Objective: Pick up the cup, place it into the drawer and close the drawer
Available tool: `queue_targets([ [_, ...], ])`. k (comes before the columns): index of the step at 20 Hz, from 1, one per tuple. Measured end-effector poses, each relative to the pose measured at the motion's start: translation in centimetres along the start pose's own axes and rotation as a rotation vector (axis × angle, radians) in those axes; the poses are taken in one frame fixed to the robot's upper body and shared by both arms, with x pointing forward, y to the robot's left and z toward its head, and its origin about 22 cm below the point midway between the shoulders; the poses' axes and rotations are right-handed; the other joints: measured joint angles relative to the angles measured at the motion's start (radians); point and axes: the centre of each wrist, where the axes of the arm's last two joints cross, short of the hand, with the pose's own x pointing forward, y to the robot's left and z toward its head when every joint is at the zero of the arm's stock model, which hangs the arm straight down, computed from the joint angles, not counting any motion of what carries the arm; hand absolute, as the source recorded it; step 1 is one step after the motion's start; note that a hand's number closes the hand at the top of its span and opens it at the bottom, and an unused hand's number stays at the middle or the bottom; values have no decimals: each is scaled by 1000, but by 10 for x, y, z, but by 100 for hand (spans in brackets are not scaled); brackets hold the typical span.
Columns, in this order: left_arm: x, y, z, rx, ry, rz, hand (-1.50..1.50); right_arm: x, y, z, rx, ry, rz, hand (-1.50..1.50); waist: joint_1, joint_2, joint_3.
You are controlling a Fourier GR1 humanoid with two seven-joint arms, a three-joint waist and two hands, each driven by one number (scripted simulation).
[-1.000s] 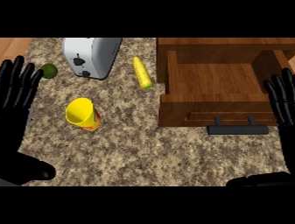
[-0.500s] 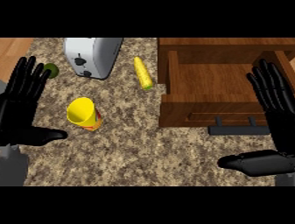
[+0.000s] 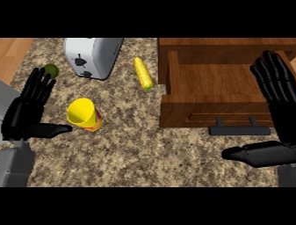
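— Cup first: where are you seeing it?

— You are looking at a yellow, smooth-walled cup, standing upright on the speckled granite-look counter, its round mouth facing up and a reddish-orange band showing near its lower end. It is sitting left of centre, well apart from the drawer.

— And the hand nearest to it?

— Your left hand is standing just beside the cup on its left, glossy black, fingers straight and fanned upward, thumb pointing right toward the cup's base. You are not touching the cup; a strip of counter is showing between thumb and cup.

— What is lying around it?

— Above the cup you are seeing a boxy white toaster with a dark knob on its front. To its right a slim yellow corn cob with a greenish tip is lying on the stone. A small round green fruit is sitting at the counter's left edge, just above your left fingertips.

— The drawer?

— You are seeing the drawer pulled open, a brown wooden box with a bare plank floor and raised side walls. Its flat front is carrying a black bar handle on two short posts.

— And the right hand?

— Your right hand is showing over the drawer's right side, fingers straight and spread upward, thumb jutting left below the handle, holding nothing.
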Motion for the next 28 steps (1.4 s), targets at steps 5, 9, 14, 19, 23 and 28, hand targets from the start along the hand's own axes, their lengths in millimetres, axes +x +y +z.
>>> queue_targets([
  [5, -35, 6, 4, 40, 48, -31, -150, 0, -6, -7, -6, -15, 6, -150, -1, 0, 0],
  [9, -61, 20, 14, 58, 76, -36, -150, 1, -2, -9, -1, -19, 7, -150, -1, 1, -1],
  [14, -90, 30, 21, 71, 103, -50, -150, 6, -10, -16, -4, -15, 6, -150, -5, 2, -1],
  [19, -115, 32, 31, 82, 108, -65, -150, 9, -8, -20, 0, -16, 17, -150, -8, 3, -1],
  [23, -123, 40, 37, 90, 99, -72, -150, 6, -11, -17, 6, -19, 14, -150, -17, 6, -2],
  [28, -136, 32, 46, 102, 82, -69, -150, 9, -14, -22, 13, -20, 12, -150, -22, 9, -3],
])
